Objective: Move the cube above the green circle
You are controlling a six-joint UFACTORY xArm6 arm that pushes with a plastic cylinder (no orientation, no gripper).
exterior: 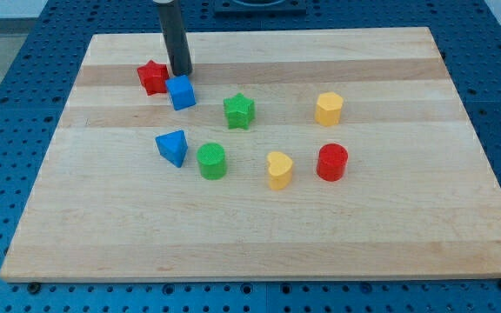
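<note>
The blue cube (181,92) sits at the upper left of the wooden board (259,235), touching or nearly touching the red star (153,76) on its left. The green circle, a short cylinder (211,162), stands lower down, below and to the right of the cube. My tip (180,71) is at the end of the dark rod, just above the cube's top edge and right beside the red star. A blue triangle (172,147) lies between the cube and the green circle, left of the circle.
A green star (239,111) lies right of the cube. A yellow heart (279,169) and a red cylinder (331,162) stand right of the green circle. A yellow hexagon block (328,109) is at the upper right.
</note>
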